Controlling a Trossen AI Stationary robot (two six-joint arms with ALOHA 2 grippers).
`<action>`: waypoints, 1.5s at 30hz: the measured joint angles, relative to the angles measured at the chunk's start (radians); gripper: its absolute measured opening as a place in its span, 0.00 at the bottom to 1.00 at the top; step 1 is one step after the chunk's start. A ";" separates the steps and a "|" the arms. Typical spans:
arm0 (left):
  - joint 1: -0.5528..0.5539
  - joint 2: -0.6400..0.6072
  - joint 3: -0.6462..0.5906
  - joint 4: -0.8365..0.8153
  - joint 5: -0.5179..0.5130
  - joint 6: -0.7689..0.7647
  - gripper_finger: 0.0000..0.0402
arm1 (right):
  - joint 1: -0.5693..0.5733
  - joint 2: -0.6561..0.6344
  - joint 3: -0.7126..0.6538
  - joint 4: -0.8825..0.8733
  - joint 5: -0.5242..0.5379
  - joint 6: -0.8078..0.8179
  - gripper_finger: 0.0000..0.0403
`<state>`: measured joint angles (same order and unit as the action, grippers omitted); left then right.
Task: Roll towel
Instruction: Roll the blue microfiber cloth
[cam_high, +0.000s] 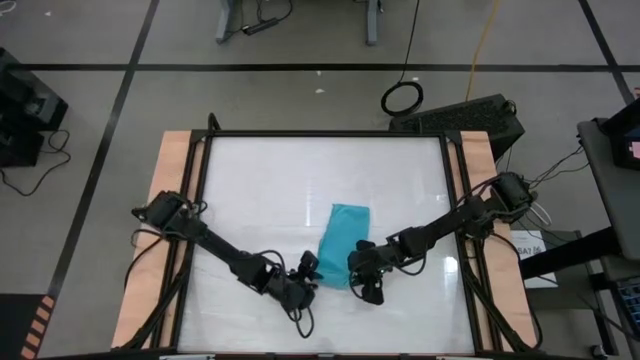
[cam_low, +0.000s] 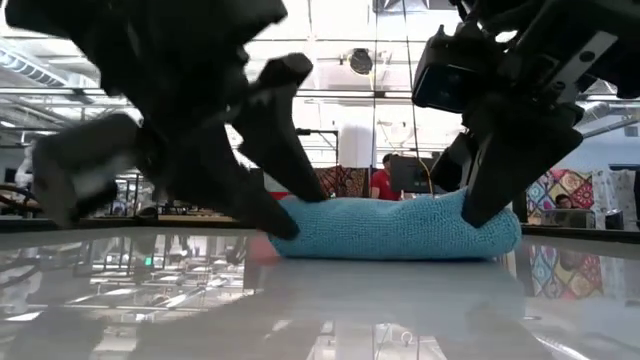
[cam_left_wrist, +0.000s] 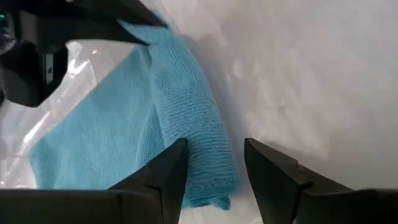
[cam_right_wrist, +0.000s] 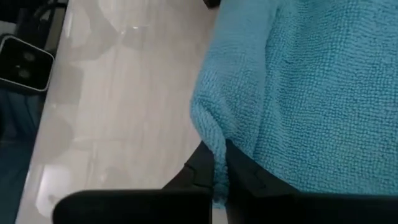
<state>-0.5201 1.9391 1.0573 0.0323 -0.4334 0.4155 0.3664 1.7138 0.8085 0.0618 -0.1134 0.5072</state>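
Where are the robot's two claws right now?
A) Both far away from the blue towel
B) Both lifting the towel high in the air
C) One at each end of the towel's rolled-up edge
C: the left gripper and right gripper sit at opposite ends of the rolled edge of the towel, which lies on the table.

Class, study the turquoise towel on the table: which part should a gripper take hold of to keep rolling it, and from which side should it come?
Probably the rolled near edge of the towel, at its two ends. That edge forms a thick ridge, while the rest lies flat beyond it. Come from the near side, above the ridge, as the left gripper and right gripper do.
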 joint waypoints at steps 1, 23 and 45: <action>0.002 0.011 0.000 0.003 -0.005 0.009 0.41 | 0.000 0.000 0.000 0.003 -0.001 0.007 0.01; 0.078 0.065 0.002 0.026 0.107 0.041 0.05 | -0.001 -0.001 0.002 0.065 -0.108 0.019 0.01; 0.291 0.072 0.128 -0.132 0.875 -0.314 0.04 | 0.236 -0.107 0.002 -0.154 0.360 -0.297 0.58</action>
<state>-0.2294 2.0112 1.1854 -0.0992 0.4414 0.1011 0.6025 1.6072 0.8104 -0.0920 0.2471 0.2101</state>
